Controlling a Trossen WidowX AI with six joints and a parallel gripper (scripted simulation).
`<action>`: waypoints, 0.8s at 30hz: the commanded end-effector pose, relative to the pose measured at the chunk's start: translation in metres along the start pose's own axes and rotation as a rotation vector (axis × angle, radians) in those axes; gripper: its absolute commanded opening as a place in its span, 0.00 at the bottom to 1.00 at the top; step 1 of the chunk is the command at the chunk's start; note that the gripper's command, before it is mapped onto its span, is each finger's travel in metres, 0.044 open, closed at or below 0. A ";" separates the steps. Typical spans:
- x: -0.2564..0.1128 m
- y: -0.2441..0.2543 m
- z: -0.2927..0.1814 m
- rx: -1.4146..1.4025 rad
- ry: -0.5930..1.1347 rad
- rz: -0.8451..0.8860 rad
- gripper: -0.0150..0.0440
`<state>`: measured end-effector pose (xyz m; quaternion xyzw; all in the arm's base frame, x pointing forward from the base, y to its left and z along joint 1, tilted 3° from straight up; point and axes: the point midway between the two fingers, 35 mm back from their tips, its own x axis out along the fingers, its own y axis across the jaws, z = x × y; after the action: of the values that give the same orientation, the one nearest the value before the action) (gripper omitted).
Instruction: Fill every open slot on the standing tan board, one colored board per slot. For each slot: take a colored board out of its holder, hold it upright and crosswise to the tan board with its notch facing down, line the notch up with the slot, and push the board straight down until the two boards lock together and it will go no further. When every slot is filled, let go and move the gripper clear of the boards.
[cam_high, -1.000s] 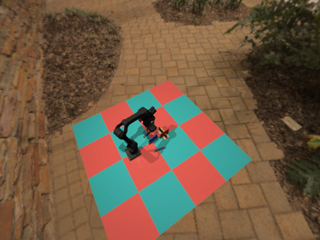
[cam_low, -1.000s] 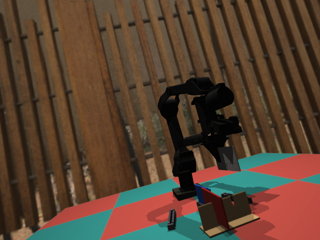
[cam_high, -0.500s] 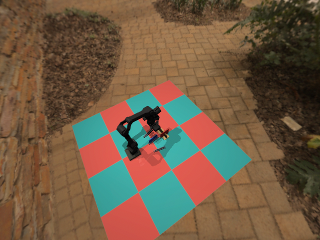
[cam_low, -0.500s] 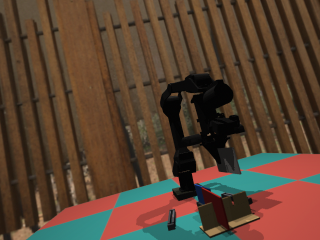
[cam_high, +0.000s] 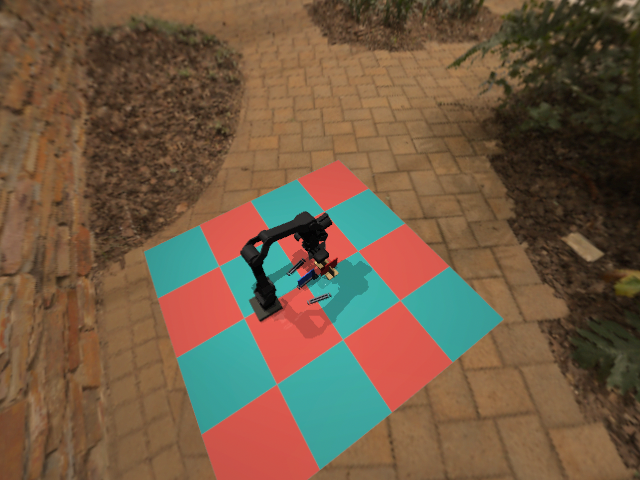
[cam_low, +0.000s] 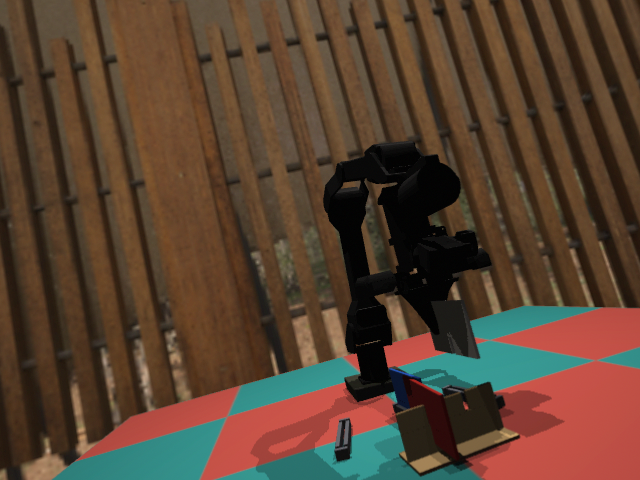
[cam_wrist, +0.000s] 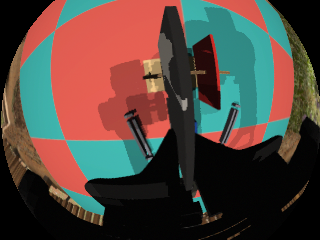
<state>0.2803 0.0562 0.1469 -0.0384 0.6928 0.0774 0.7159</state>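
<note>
The gripper (cam_high: 318, 251) (cam_low: 440, 316) (cam_wrist: 175, 132) is clenched on 1 gray board (cam_high: 321, 255) (cam_low: 455, 329) (cam_wrist: 176, 75), held in the air above the mat (cam_high: 310, 403) (cam_low: 547, 413) (cam_wrist: 95, 75) with its notch facing down. In the exterior view the gray board leans a little, and it is apart from the tan board (cam_high: 331, 272) (cam_low: 483, 408) (cam_wrist: 153, 82) standing below. From the wrist it runs crosswise to the tan board and covers part of it.

The tan board stands upright on its flat foot. 1 slot shows open in it, and a red board (cam_high: 328, 265) (cam_low: 434, 413) (cam_wrist: 210, 72) stands crosswise in another, low against the foot.

Near the red board, on the side toward the arm's base (cam_high: 261, 316) (cam_low: 356, 393), a blue board (cam_high: 306, 279) (cam_low: 398, 387) (cam_wrist: 196, 128) stands in its holder, mostly hidden from the wrist view. 2 dark holders without boards lie on the mat, well apart: 1 holder (cam_high: 296, 267) (cam_low: 499, 401) (cam_wrist: 138, 135) partly behind the tan board in the exterior view, and the other holder (cam_high: 318, 299) (cam_low: 342, 439) (cam_wrist: 230, 123) on the blue board's far side.
</note>
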 end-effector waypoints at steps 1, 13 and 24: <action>0.003 -0.006 0.007 0.007 0.005 0.004 0.25; 0.009 -0.015 0.018 0.023 0.005 0.004 0.25; 0.025 -0.015 0.018 0.023 0.005 0.004 0.25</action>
<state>0.3009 0.0447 0.1251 -0.0292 0.6939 0.0687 0.7162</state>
